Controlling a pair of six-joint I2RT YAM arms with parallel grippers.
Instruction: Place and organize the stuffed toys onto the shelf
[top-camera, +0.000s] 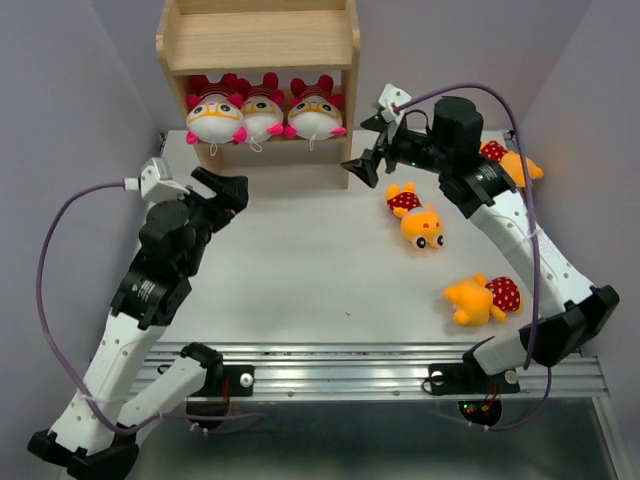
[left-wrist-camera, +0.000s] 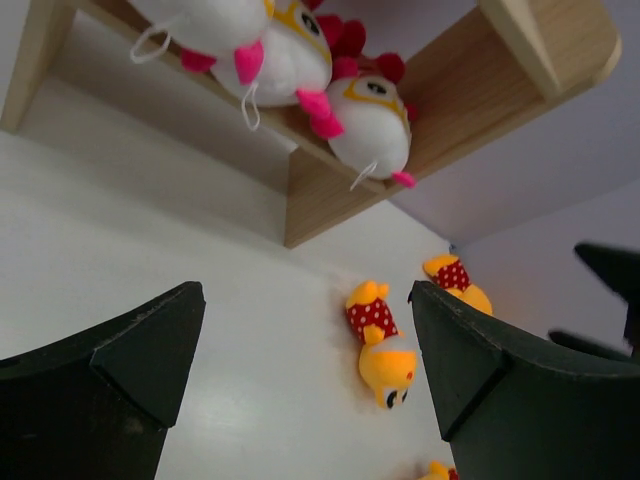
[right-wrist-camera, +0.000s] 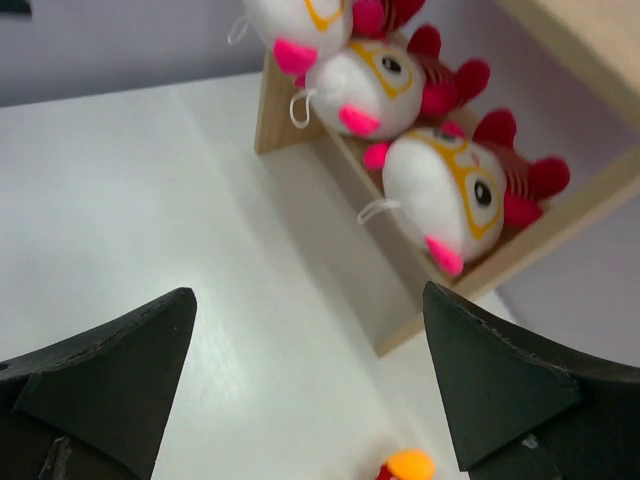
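The wooden shelf (top-camera: 258, 40) stands at the back of the table. Three white-faced toys (top-camera: 262, 112) sit side by side on its lower tier; they also show in the left wrist view (left-wrist-camera: 370, 115) and the right wrist view (right-wrist-camera: 440, 190). Its upper tier is bare. Three orange toys lie on the table to the right: one (top-camera: 418, 216) in the middle, one (top-camera: 482, 297) nearer, one (top-camera: 512, 162) partly hidden behind the right arm. My left gripper (top-camera: 228, 188) is open and empty in front of the shelf's left end. My right gripper (top-camera: 366, 150) is open and empty beside the shelf's right panel.
Grey walls close in the table on the left, back and right. A metal rail (top-camera: 350, 365) runs along the near edge by the arm bases. Purple cables loop from both wrists.
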